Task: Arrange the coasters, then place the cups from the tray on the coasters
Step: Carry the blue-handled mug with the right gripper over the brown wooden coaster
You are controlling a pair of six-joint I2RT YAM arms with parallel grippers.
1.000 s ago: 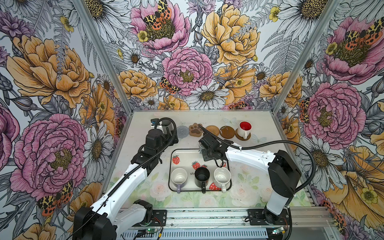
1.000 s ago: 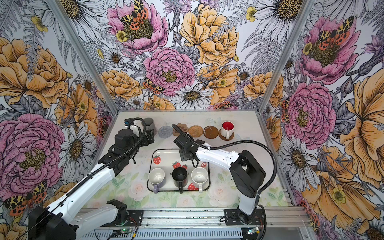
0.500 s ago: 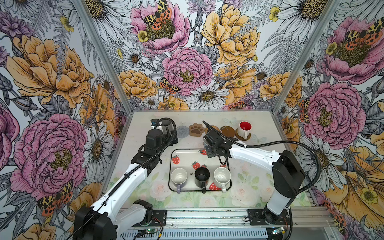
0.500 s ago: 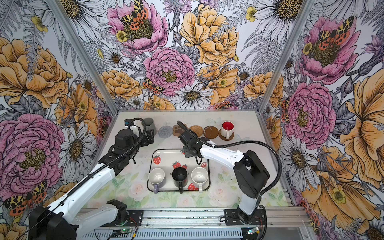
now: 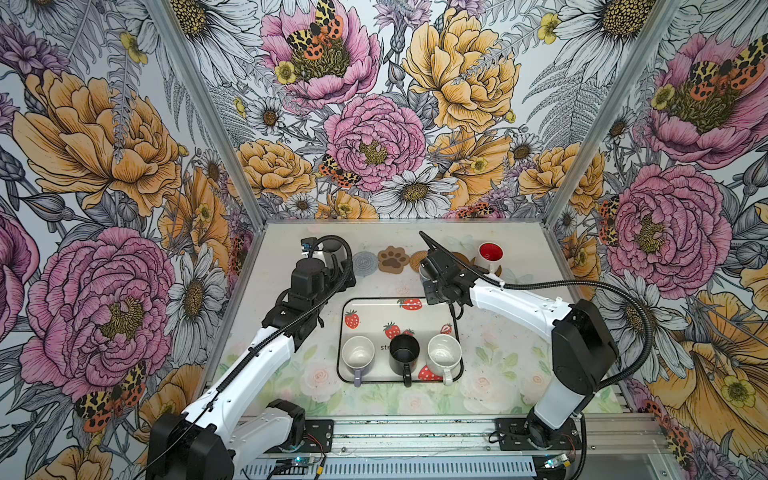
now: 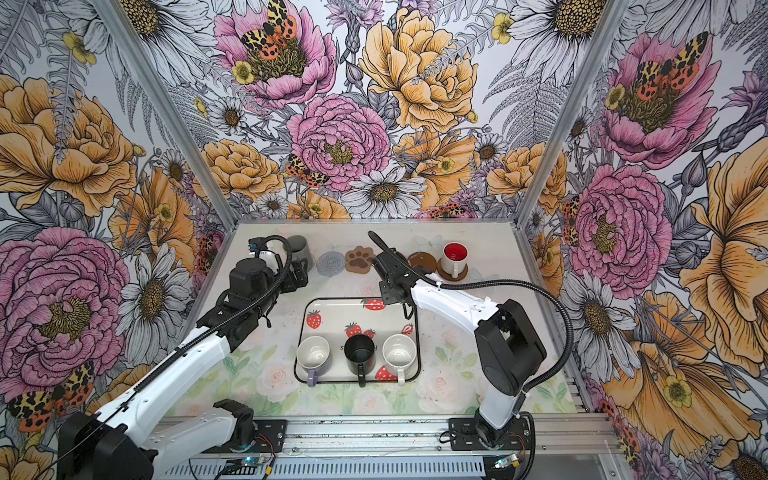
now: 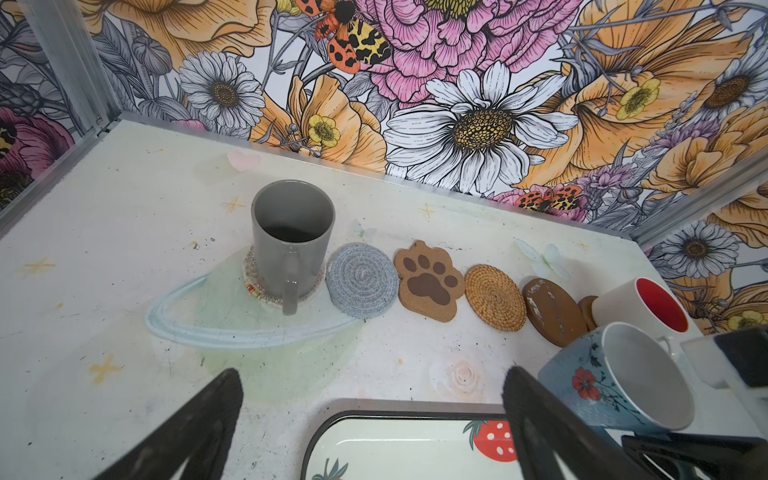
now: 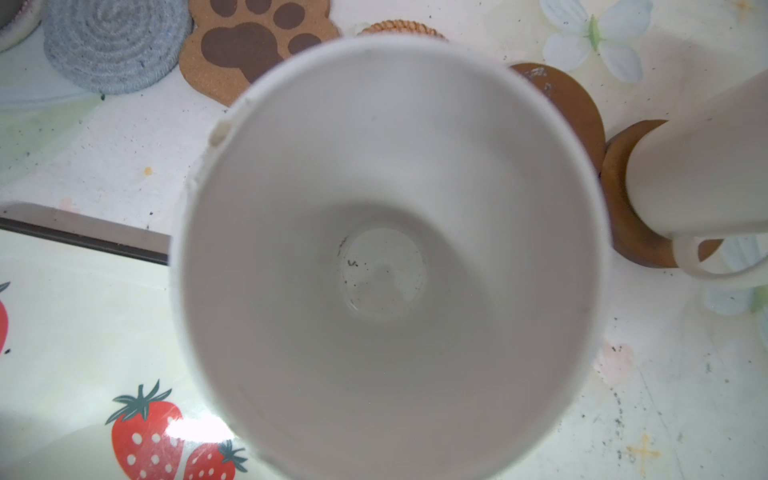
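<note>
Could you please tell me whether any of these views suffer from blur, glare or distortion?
Right wrist view: the light blue mug fills the frame, its rim soft, and a white glare patch sits on the tray beside a strawberry. Left wrist view: the fingers look soft, the paw-shaped coaster crisp. Both top views: sharp, evenly lit.

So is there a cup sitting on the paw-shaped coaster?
No, the paw-shaped coaster lies bare between the grey woven coaster and the rattan coaster.
</note>
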